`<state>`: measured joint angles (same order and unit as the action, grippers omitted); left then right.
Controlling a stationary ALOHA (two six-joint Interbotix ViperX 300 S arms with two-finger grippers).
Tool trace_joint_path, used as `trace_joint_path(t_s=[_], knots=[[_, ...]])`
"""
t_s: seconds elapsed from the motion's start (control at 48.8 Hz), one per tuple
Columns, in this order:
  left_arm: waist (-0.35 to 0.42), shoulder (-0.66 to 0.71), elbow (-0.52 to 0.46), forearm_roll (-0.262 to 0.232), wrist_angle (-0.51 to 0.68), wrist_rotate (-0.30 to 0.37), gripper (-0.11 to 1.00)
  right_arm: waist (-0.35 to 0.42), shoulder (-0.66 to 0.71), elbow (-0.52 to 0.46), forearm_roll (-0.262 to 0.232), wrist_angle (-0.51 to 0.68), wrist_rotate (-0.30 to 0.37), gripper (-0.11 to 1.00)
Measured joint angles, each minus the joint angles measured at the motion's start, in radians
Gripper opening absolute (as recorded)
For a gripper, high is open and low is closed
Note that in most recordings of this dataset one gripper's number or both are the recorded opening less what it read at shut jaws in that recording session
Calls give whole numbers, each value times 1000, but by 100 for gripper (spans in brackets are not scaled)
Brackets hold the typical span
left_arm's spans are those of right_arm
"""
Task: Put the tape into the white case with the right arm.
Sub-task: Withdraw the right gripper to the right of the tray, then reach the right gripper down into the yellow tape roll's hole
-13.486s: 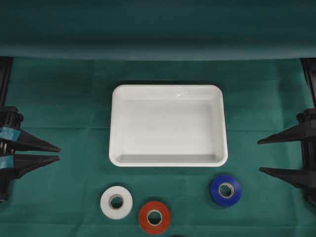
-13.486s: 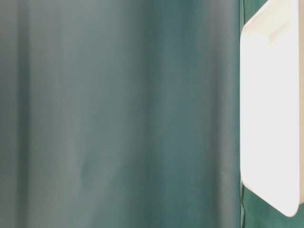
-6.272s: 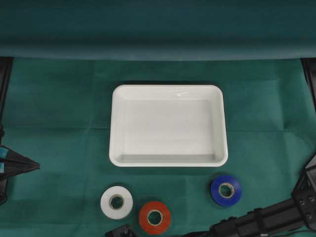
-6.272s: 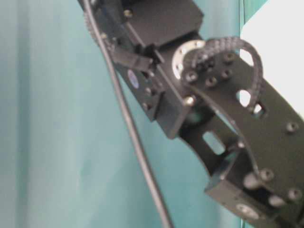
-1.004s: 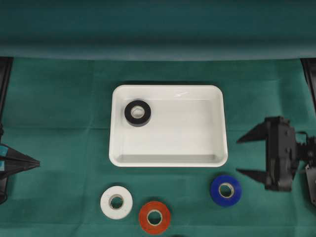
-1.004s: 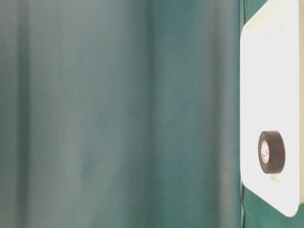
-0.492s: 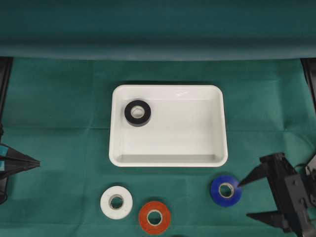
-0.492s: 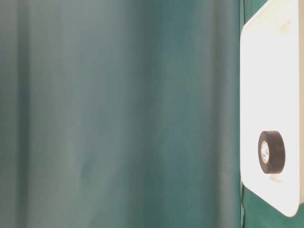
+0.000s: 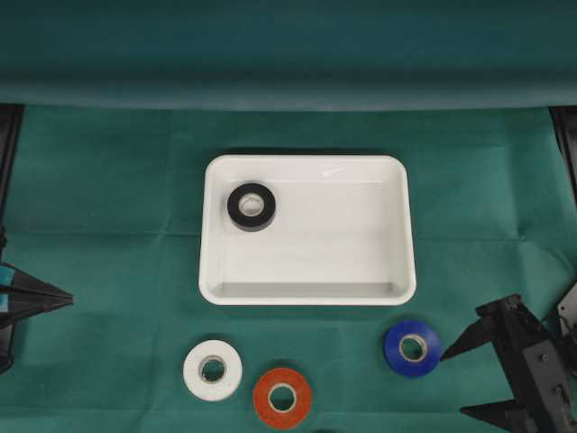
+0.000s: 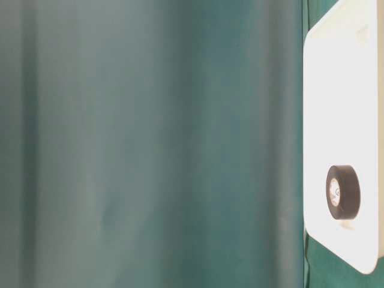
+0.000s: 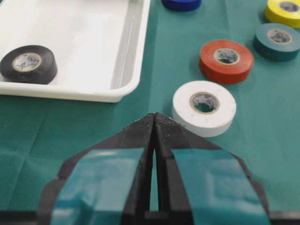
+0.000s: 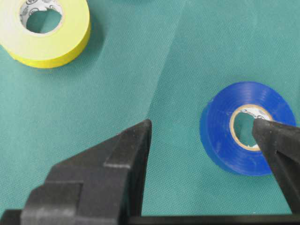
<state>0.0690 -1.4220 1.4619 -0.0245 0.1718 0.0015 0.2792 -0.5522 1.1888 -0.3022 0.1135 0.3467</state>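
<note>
While a black tape roll (image 9: pixel 251 207) lies flat in the white case (image 9: pixel 306 293), the right arm's (image 9: pixel 532 370) jaws are spread wide beside the blue roll (image 9: pixel 413 347) on the surface; the left jaws are pressed together.

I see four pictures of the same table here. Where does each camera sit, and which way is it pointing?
Overhead: above, looking straight down on the white case, both arms' jaws at the edges.
Table-level: low, apparently turned sideways, seeing the case with the black tape; no robot parts.
Left wrist: on the left gripper, jaws shut, facing the white tape.
Right wrist: on the right gripper, jaws open, looking down at the blue tape.
Overhead, table-level and left wrist share the black tape.
</note>
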Motion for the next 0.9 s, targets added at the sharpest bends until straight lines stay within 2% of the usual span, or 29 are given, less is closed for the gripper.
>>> trace_joint_path(t_s=[0.205,0.574,0.902], knots=[[0,0,-2,0,0,-2,0,57,103,-66,0,0,2,61],[0,2,0,0,0,-2,0,144,357,-255,0,0,-2,60],[0,0,0,0,0,-2,0,206,520,-388,0,0,-3,61]])
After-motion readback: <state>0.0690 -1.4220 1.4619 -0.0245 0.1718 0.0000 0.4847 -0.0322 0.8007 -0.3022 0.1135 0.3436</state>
